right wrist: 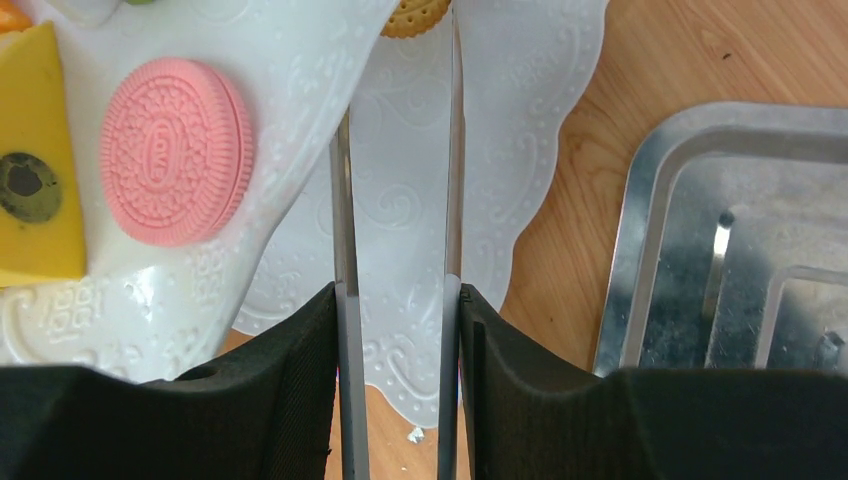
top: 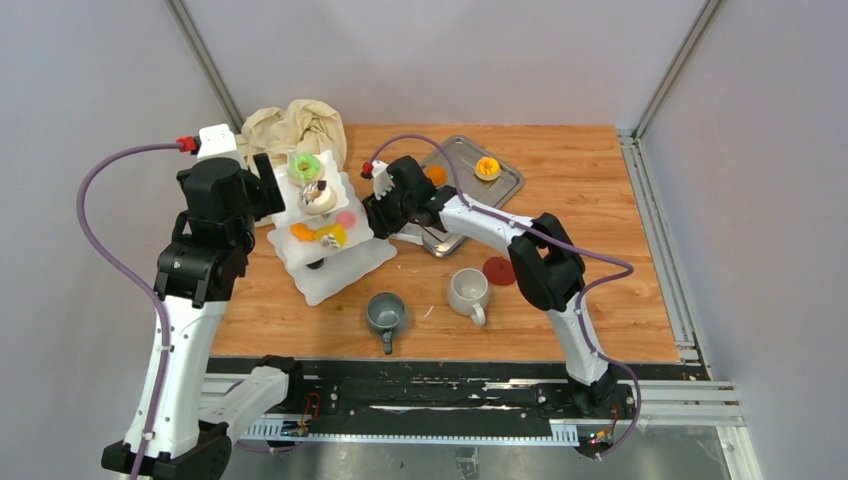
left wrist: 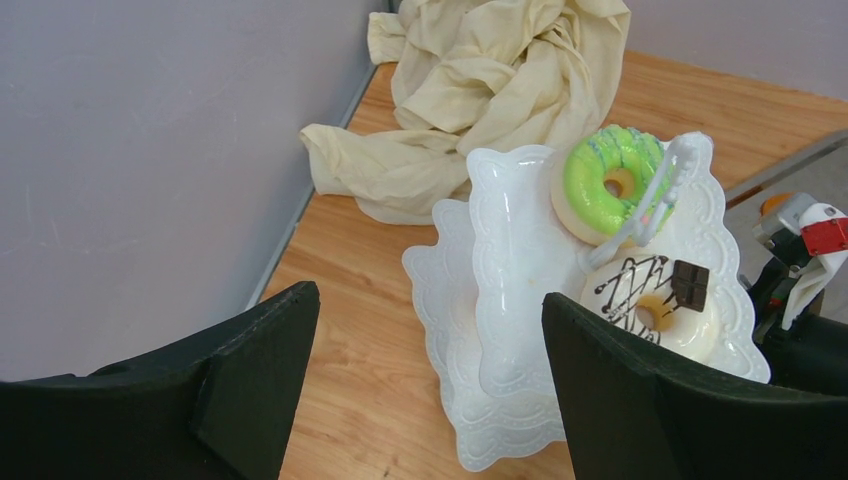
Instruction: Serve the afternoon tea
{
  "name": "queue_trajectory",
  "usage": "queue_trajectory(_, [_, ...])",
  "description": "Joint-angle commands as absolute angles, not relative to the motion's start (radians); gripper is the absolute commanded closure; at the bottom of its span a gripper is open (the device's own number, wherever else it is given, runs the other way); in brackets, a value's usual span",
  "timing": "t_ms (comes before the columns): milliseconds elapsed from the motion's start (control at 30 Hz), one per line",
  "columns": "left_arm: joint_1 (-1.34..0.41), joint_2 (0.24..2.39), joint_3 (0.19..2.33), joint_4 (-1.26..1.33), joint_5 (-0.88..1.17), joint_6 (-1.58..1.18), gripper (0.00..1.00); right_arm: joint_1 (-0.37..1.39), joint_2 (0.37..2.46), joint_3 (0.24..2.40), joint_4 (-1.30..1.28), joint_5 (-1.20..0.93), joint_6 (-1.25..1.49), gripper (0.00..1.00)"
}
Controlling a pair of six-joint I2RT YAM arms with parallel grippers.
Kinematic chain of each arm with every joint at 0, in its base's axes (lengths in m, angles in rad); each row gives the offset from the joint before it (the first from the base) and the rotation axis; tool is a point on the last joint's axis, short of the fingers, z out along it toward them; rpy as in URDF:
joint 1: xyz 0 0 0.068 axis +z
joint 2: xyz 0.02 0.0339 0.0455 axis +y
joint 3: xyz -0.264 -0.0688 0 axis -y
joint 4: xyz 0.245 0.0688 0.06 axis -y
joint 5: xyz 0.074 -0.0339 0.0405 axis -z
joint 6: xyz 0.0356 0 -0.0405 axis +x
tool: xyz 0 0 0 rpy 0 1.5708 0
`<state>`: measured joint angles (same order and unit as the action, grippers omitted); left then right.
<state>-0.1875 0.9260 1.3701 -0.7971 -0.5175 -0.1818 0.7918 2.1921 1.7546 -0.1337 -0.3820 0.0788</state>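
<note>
Right wrist view: right end effector (right wrist: pixel 397 310) narrow, clamping metal tongs (right wrist: pixel 343 200). I judge their tips are carrying the tan biscuit (right wrist: pixel 415 15), top centre, to the three-tier stand (right wrist: pixel 520 100) beneath. Left end effector (left wrist: pixel 430 335): wide, empty, hovering beside the stand's upper tiers.

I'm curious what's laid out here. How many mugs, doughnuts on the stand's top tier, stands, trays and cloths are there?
Mugs: 2 (grey mug, white mug)
Top-tier doughnuts: 2 (green doughnut, white doughnut)
Stand: 1
Tray: 1
Cloth: 1
Total: 7
</note>
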Motion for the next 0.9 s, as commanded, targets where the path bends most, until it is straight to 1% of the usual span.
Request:
queue_trajectory(0, [-0.195,0.917,1.404,-0.792,-0.536,-0.169,0.13,0.823,2.231,1.842,-0.128,-0.438,0.048,0.75])
queue_trajectory(67, [-0.195,0.916,1.401,-0.792,-0.534,-0.168,0.13,0.826,2.249,1.864,-0.148,-0.444,0.048,0.70])
queue_trajectory(167, [-0.195,0.915,1.399,-0.792,-0.534,-0.167,0.13,0.828,2.258,1.863,-0.154,-0.445,0.049,0.61])
queue_trajectory(333, [-0.195,0.914,1.396,-0.789,-0.532,-0.169,0.13,0.827,2.257,1.847,-0.150,-0.435,0.052,0.55])
queue_trajectory(667, [-0.195,0.914,1.395,-0.790,-0.530,-0.171,0.13,0.826,2.226,1.797,-0.132,-0.417,0.051,0.51])
queue_trajectory(767, [-0.195,0.915,1.397,-0.790,-0.529,-0.172,0.13,0.825,2.216,1.781,-0.124,-0.417,0.052,0.51])
queue_trajectory(867, [-0.195,0.917,1.399,-0.790,-0.525,-0.173,0.13,0.823,2.176,1.725,-0.092,-0.398,0.055,0.54])
